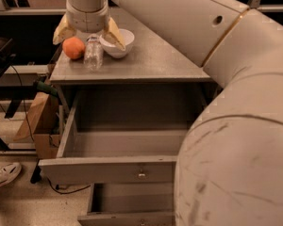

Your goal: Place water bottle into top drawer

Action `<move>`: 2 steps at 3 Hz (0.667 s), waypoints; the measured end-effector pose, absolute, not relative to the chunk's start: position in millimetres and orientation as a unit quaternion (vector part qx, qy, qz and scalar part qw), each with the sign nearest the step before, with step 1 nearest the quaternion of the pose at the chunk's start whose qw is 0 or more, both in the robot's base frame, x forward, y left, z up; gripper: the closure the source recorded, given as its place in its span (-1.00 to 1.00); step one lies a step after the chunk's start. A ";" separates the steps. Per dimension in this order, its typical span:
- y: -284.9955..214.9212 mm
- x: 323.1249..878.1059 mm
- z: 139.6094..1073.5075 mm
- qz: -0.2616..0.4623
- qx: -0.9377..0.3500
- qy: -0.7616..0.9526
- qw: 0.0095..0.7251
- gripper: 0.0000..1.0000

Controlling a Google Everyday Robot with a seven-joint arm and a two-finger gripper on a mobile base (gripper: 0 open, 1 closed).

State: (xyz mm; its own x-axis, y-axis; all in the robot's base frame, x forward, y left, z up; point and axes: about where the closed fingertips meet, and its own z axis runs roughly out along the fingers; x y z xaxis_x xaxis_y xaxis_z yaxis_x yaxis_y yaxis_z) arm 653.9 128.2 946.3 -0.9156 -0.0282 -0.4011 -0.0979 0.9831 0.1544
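The water bottle [93,53] stands upright on the grey cabinet top [151,60], between an orange fruit [73,47] and a white bowl [119,42]. My gripper [88,42] hangs just above the bottle's cap. Its tan fingers [63,31] are spread wide, one to each side of the bottle, and hold nothing. The top drawer [108,169] is pulled out below the cabinet top, empty, with a small metal knob [141,174] on its front panel. My large white arm fills the right side of the view and hides that side of the drawer.
The lower drawer [127,217] is also pulled out, narrower, under the top one. A cardboard box [37,121] and cables sit on the floor at the left. A shoe [2,175] shows at the lower left.
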 end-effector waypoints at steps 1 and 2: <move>128.3 653.9 946.3 0.086 -0.032 0.975 0.203 -1.00; 132.9 657.2 943.8 0.108 -0.037 0.973 0.201 -1.00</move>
